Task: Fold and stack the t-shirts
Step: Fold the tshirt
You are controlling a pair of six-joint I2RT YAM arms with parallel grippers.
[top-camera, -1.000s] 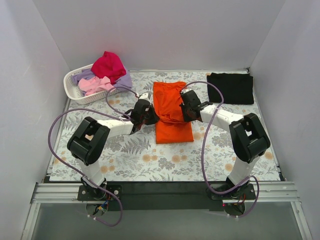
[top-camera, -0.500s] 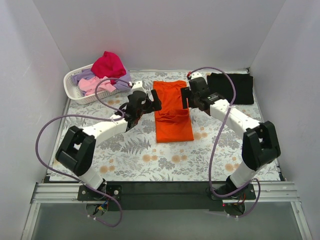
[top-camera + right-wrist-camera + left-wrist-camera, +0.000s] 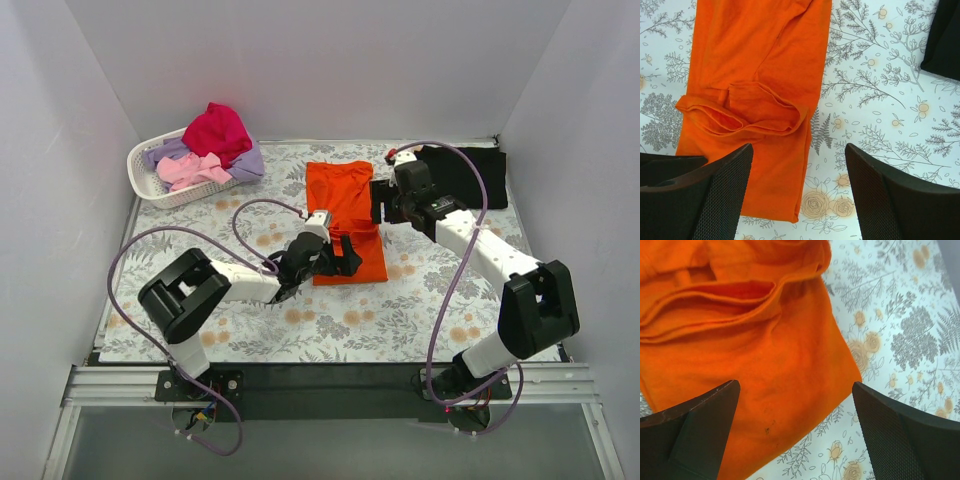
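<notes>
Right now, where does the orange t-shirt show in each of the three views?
Top external: the orange t-shirt lies in the centre of the frame, slightly above the middle.
Left wrist: the shirt fills the left and centre.
Right wrist: the shirt takes up the left half, running top to bottom.
Shared landmark: the floral table cloth it lies on.

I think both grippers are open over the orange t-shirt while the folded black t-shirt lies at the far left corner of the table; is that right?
Not quite: the black t-shirt lies at the far right corner, as the top external view shows. The left gripper and right gripper are indeed open over the orange t-shirt.
</notes>
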